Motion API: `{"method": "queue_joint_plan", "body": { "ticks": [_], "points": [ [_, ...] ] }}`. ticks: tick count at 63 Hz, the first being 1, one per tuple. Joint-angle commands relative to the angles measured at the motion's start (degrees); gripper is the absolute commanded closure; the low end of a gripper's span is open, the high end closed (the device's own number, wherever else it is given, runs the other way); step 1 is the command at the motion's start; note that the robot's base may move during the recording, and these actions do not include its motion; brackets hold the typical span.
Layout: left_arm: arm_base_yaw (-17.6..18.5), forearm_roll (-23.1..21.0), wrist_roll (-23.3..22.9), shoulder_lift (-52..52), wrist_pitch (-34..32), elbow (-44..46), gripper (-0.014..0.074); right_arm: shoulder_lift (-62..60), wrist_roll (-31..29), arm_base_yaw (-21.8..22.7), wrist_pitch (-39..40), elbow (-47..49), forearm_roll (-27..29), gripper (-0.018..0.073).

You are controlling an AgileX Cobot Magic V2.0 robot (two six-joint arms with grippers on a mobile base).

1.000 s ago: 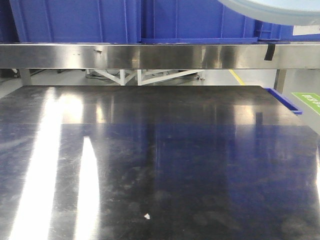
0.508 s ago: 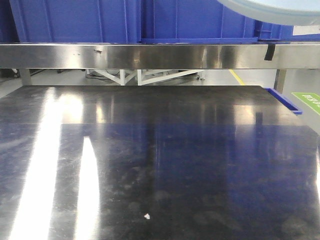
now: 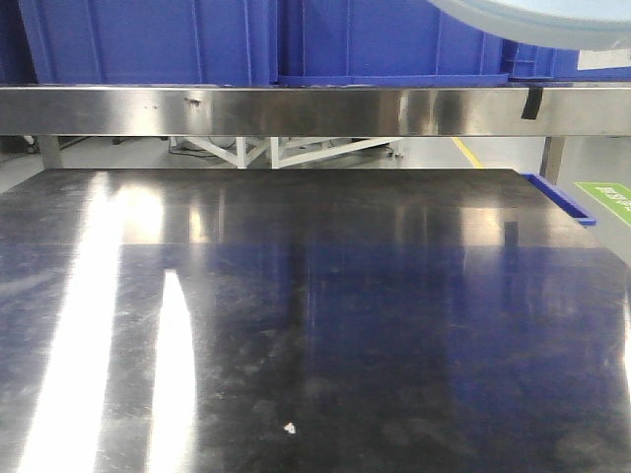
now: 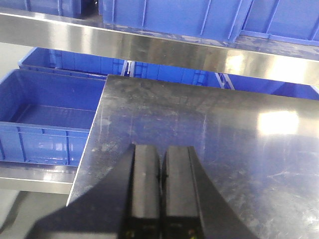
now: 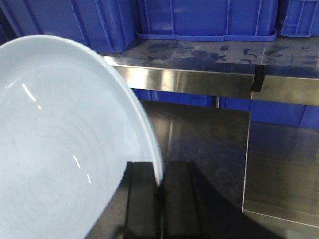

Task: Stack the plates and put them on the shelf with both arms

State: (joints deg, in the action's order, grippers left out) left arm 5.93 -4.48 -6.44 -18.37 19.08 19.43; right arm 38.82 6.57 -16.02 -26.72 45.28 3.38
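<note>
A glossy, pale blue-white round plate (image 5: 60, 139), low-rimmed, is clamped by its edge between the black fingers of the right gripper (image 5: 159, 174) and tilted before the brushed-steel shelf (image 5: 189, 79) bearing blue plastic crates (image 5: 204, 20). Most of it is cut off in the front view, and whether it is one plate or two cannot be told. The left gripper (image 4: 162, 152) is held over the scratched, reflective steel table (image 4: 224, 129), its flat fingers pressed together.

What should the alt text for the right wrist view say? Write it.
The right end effector grips a pale blue plate by its rim, filling the left of the frame. Behind it, a steel shelf carries blue crates.
</note>
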Motion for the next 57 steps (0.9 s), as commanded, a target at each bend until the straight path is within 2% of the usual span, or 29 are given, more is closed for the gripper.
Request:
{"method": "queue_joint_plan", "body": {
  "ticks": [1, 57],
  "points": [
    [-0.01, -0.21, -0.51, -0.38, -5.23, 1.76, 0.0505, -0.26, -0.26, 0.4, 6.0, 1.57, 0.22, 0.0511],
    [-0.01, -0.21, -0.51, -0.38, -5.23, 1.76, 0.0505, -0.26, -0.26, 0.4, 6.0, 1.57, 0.22, 0.0511]
  ]
}}
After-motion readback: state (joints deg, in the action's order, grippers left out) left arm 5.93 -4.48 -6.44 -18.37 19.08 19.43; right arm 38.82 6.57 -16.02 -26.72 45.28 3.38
